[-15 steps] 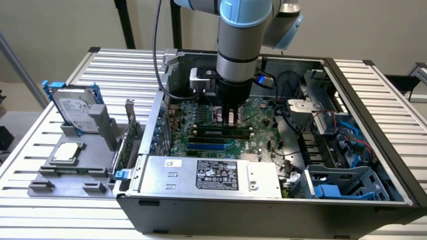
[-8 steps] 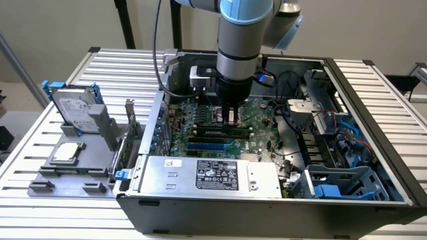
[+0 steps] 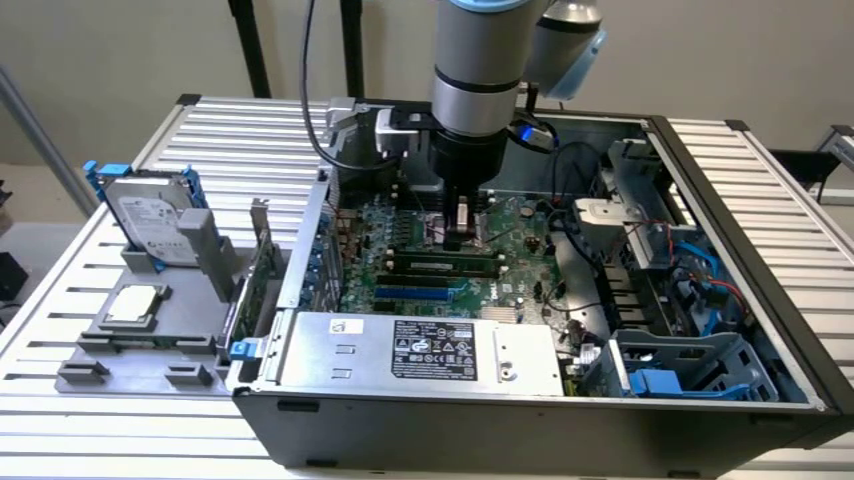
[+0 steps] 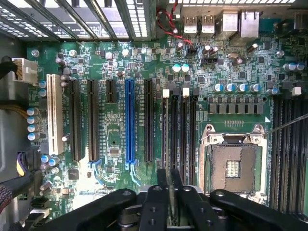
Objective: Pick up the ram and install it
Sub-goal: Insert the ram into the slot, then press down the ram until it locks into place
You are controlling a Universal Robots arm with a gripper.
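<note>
My gripper [image 3: 461,238] reaches down into the open computer case [image 3: 534,420], just above the motherboard [image 3: 514,215]. In the wrist view its two black fingers [image 4: 161,185] stand close together. A thin green strip, the ram [image 4: 169,204] seen edge-on, stands in its slot below them. The gripper [image 4: 169,179] hangs over the near ends of the long black memory slots [image 4: 179,125], beside the bare processor socket [image 4: 233,168]. From the exterior view, the ram shows lengthwise in its slot below the fingers.
A blue expansion slot [image 4: 129,122] and black ones lie beside the memory slots. The silver power supply [image 3: 420,350] fills the case's front, with cables and drive cages [image 3: 681,370] at the exterior view's right. A grey fixture [image 3: 147,320] holds a hard drive [image 3: 150,215] outside the case.
</note>
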